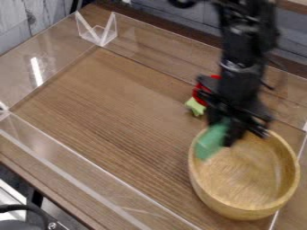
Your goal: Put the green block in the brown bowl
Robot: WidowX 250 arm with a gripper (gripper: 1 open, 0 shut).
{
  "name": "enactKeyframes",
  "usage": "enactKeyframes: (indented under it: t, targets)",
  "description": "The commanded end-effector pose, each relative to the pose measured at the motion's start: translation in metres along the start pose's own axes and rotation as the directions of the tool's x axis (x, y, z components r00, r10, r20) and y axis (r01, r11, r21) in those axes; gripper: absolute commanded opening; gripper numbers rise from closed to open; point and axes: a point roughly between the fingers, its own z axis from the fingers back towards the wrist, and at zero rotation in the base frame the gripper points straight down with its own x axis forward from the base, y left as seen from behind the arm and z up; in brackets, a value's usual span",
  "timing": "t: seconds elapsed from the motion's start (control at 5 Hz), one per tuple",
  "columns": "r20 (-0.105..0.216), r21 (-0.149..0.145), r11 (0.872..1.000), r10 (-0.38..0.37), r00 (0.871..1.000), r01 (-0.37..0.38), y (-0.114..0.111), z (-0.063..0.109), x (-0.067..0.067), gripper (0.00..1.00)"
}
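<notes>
The claw grips the green block, which hangs tilted over the brown bowl's far-left rim.

A single camera looks down at a slant from above and in front of the bench, facing its far edge. It sits fairly near: the wooden bench top fills most of the view, its near left corner cut off, with the brown bowl near the right edge. No second view shares the scene.
</notes>
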Motion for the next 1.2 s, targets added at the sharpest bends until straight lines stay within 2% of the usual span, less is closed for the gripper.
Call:
enactKeyframes:
  t: [0.0, 0.2, 0.4, 1.0]
  targets:
    - [0.035, -0.008, 0.999, -0.035, 0.999, 0.036, -0.031, -0.003, 0.009, 0.0]
    - [0.024, -0.009, 0.999, -0.053, 0.998, 0.054, -0.033, -0.017, 0.006, 0.0]
    - [0.024, -0.01, 0.999, -0.051, 0.998, 0.051, -0.028, -0.02, 0.002, 0.0]
    - [0.042, -0.027, 0.998, -0.061, 0.997, 0.062, -0.018, -0.014, -0.01, 0.0]
